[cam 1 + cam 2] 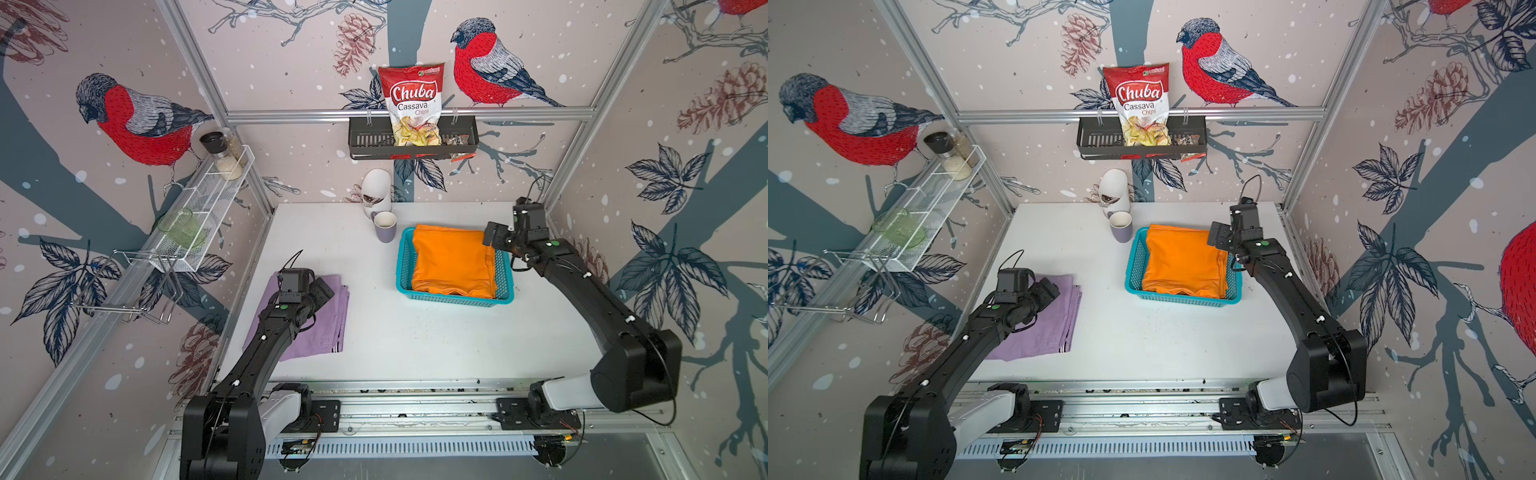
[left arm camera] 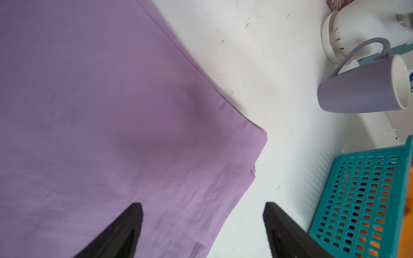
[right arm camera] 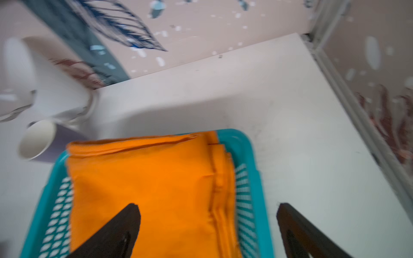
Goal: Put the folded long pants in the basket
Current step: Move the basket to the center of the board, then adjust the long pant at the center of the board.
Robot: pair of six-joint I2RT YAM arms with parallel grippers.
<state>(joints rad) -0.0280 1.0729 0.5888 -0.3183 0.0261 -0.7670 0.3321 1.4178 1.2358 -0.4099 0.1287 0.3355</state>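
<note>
The right gripper [image 3: 207, 214] stood with its jaws spread wide and nothing between them. In the right wrist view one finger lay over cloth and the other over bare tabletop, past the basket's side wall. Under it, the bright orange folded long pants [image 1: 453, 262] lay flat inside the turquoise perforated plastic basket [image 1: 453, 297], filling most of it, with the layered fold edges towards the right arm.

The left gripper [image 2: 203, 214] was likewise open and empty, poised over one edge of the lilac-purple folded long pants [image 1: 326, 328]. It was not touching the cloth. That garment rested flat on the white table [image 1: 415, 345], well apart from the basket, on the left arm's side.

A lilac ceramic mug [image 1: 385, 226] stood just beside the basket's far left corner, with a white rounded vessel [image 1: 376, 193] close behind it.
</note>
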